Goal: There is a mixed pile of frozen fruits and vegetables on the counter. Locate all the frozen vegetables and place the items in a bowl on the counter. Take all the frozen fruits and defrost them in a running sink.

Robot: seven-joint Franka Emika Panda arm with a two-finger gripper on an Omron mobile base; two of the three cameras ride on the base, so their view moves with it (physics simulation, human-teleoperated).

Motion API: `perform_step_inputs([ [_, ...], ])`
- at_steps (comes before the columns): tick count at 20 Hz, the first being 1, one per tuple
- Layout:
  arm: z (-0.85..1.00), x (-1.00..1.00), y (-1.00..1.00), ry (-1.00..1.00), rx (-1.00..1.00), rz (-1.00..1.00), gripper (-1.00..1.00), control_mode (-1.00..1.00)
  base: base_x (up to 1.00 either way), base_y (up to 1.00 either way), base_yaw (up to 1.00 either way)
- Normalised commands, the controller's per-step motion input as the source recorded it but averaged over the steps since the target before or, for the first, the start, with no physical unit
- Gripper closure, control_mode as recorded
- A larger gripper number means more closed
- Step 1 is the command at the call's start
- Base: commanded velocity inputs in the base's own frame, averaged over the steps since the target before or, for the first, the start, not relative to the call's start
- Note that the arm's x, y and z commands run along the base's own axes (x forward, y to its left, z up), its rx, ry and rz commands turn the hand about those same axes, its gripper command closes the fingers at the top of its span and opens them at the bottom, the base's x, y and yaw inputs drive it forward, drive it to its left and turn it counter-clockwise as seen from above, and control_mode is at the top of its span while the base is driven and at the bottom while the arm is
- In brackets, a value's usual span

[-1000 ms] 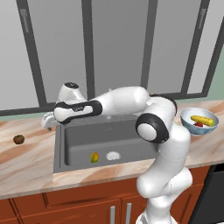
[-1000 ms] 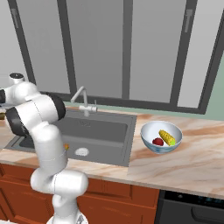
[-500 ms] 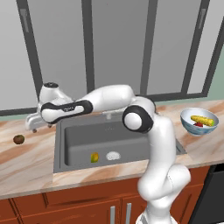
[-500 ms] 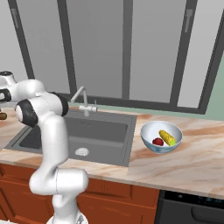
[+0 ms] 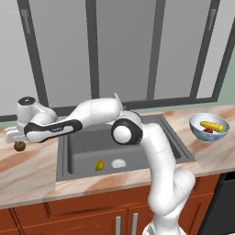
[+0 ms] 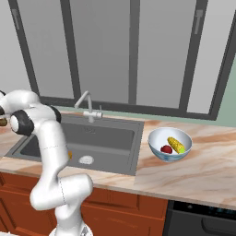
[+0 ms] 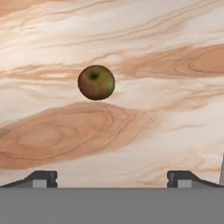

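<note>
The brown kiwi-like ball [image 5: 19, 146] lies alone on the marbled counter [image 5: 27, 174] left of the sink [image 5: 137, 151]. My gripper [image 5: 17, 137] hangs open just above it, apart from it. In the hand view the brown ball [image 7: 96, 82] sits above the midline between my gripper's [image 7: 112, 179] wide-apart tips, a little left of centre. The yellow-green oval [image 5: 98, 165] rests on the sink floor beside the drain [image 5: 118, 163]. At the right, the pale bowl [image 5: 202, 132] holds the corn cob [image 5: 215, 125] and the red ball [image 5: 207, 131]. The bowl [image 6: 159, 138] and its corn cob [image 6: 175, 144] also appear in the right base view.
The curved silver tap [image 6: 87, 103] stands behind the sink [image 6: 110, 138]. My arm stretches leftward over the basin. A window wall runs along the back of the counter. Reddish-brown cabinets [image 5: 69, 218] sit below the worktop.
The arm has swung left from over the sink's left rim to above the brown ball on the counter. The jaws stayed open. Nothing else moved.
</note>
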Motion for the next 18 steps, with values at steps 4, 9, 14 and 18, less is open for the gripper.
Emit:
perform_step_inputs([
  [4,-0.11,0.44,-0.05,0.05,0.07,-0.20,-1.00,-1.00,0.00,0.00,0.00],
  [9,-0.04,0.63,-0.04,0.12,0.00,-0.13,-1.00,-1.00,0.00,0.00,0.00],
  [14,-0.10,0.25,0.54,0.18,0.00,-0.06,-1.00,-1.00,0.00,0.00,0.00],
  [18,-0.11,0.32,0.49,0.06,0.00,-0.07,-1.00,-1.00,0.00,0.00,0.00],
])
